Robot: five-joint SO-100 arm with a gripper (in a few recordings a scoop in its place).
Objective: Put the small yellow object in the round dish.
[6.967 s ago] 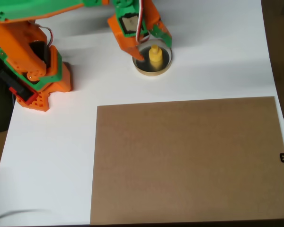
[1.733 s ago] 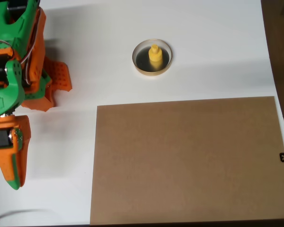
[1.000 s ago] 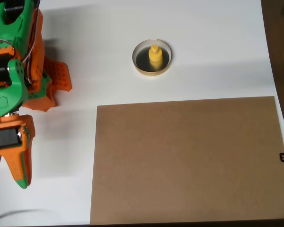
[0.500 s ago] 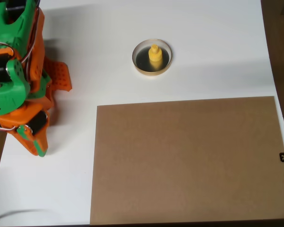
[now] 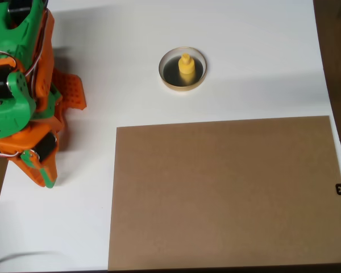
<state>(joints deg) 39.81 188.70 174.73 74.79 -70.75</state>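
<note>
In the overhead view the small yellow object point(image 5: 185, 67) stands upright inside the round dish point(image 5: 172, 85), on its dark glossy floor, at the upper middle of the white table. My orange and green arm is folded up at the far left edge. Its gripper point(image 5: 44, 175) hangs low over the table far to the left of the dish, with the fingers pressed together and nothing between them.
A large brown board point(image 5: 224, 190) lies flat over the lower right of the white table point(image 5: 261, 62). The arm's orange base point(image 5: 68, 94) sits at the left. White table shows between the dish and the board.
Over the last second the gripper drew back toward the arm's base and tucked in; in the last half second nothing moved. The yellow object and dish stayed put.
</note>
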